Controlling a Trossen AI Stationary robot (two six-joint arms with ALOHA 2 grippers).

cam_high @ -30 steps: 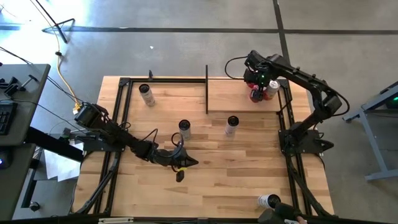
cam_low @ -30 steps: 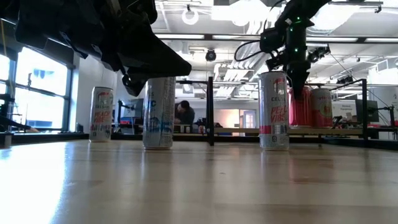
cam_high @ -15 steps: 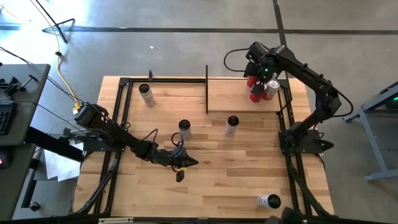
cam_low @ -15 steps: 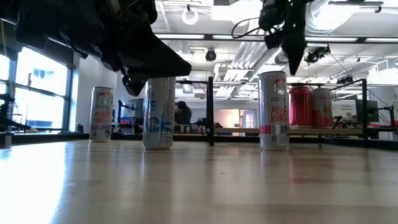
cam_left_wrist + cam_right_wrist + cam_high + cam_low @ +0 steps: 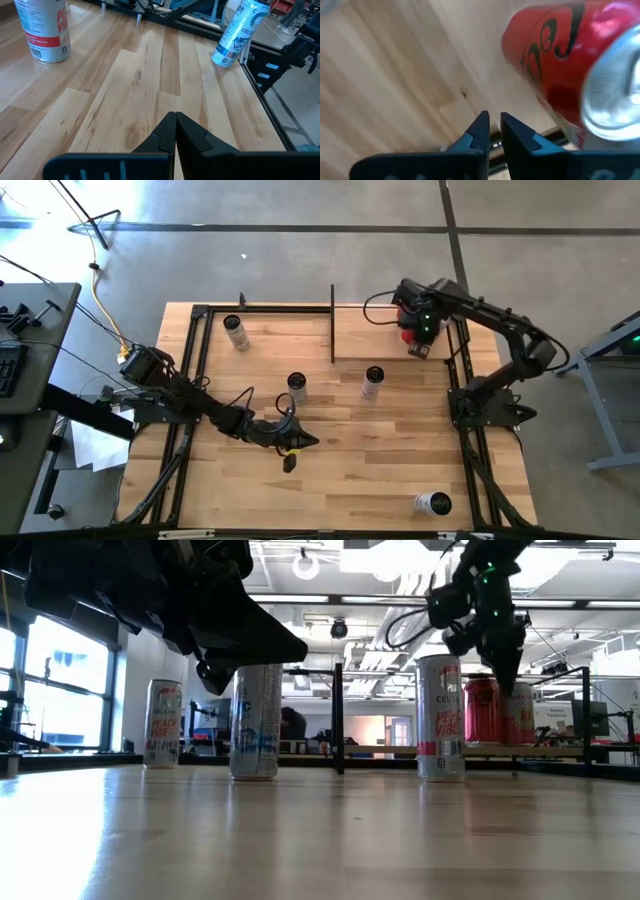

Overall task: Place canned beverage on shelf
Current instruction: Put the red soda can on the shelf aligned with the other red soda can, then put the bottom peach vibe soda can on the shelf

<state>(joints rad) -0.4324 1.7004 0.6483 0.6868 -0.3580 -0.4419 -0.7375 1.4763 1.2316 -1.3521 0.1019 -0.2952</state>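
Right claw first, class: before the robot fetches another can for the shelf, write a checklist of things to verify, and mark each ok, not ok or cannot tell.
1. Right claw holds nothing, fingers nearly together: ok.
2. Red can stands upright on the shelf: ok.
3. Right claw clear of the red can: ok, beside it, not touching.
4. Second can on the shelf upright: ok.
5. Cans waiting on the tabletop upright: ok, the pink-banded can nearest the shelf.
6. Left claw shut, parked low over the tabletop: ok.
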